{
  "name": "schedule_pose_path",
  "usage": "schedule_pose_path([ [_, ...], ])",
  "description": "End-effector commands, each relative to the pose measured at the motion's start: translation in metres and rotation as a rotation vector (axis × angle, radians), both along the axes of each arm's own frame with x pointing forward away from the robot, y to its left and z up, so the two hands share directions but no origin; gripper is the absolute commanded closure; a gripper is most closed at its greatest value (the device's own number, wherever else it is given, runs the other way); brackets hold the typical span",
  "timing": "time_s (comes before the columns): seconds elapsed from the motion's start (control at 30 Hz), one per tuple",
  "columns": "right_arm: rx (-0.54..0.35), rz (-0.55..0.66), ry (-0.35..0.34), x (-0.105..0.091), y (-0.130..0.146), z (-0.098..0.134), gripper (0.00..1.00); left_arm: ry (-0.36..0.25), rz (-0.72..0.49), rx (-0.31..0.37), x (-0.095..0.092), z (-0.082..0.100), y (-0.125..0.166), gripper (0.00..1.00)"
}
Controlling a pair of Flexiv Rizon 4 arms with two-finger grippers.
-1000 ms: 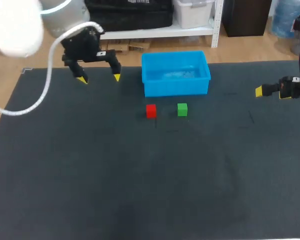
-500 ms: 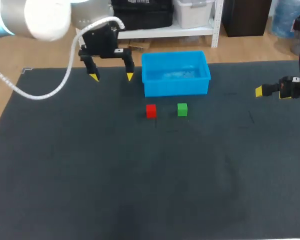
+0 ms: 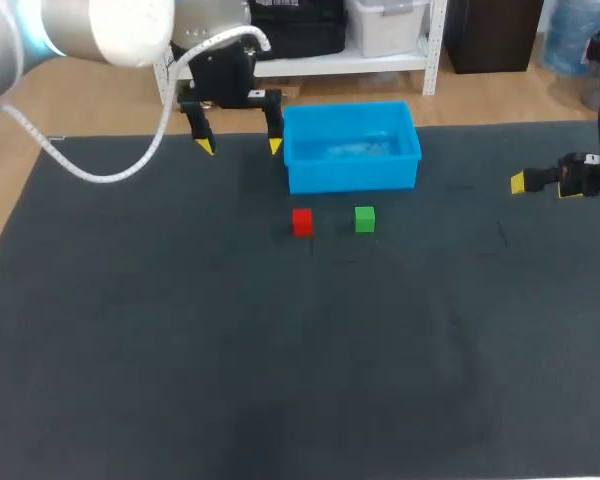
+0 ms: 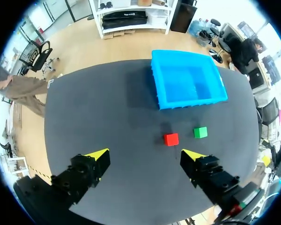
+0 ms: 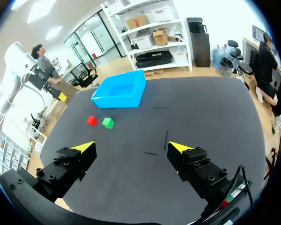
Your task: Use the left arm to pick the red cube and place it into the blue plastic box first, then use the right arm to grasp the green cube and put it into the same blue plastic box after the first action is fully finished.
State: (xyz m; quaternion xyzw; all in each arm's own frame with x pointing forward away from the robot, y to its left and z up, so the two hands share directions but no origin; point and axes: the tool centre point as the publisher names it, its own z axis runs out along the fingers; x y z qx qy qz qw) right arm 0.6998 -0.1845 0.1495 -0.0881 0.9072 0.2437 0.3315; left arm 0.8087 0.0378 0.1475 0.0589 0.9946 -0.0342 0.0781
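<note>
The red cube (image 3: 302,221) and the green cube (image 3: 365,219) sit side by side on the dark table, just in front of the blue plastic box (image 3: 351,146). My left gripper (image 3: 238,146) hangs open above the table at the box's left side, with nothing between its fingers. In the left wrist view the red cube (image 4: 171,139) lies ahead of the open left gripper (image 4: 144,155), with the green cube (image 4: 200,132) beside it and the box (image 4: 187,83) beyond. My right gripper (image 3: 540,182) stands open at the table's right edge. The right wrist view shows both cubes (image 5: 92,120) (image 5: 108,123) far ahead of its gripper (image 5: 131,147).
The dark mat (image 3: 300,360) covers the whole table. The blue box looks empty inside. Faint short marks (image 5: 166,139) lie on the mat ahead of the right gripper.
My left arm has swung right and slightly back, from the table's far left corner toward the box's left side. The right arm and both cubes have not moved.
</note>
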Motion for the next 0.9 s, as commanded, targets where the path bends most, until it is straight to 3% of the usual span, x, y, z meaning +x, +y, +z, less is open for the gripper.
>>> schedule_pose_path([
  [0.03, 0.000, 0.002, 0.001, 0.000, -0.001, 0.000, 0.00, 0.088, -0.010, 0.013, 0.014, -0.004, -0.012, 0.00],
  [0.9, 0.000, 0.002, 0.001, 0.000, -0.001, 0.000, 0.00, 0.153, 0.017, 0.055, 0.012, -0.031, -0.051, 0.00],
])
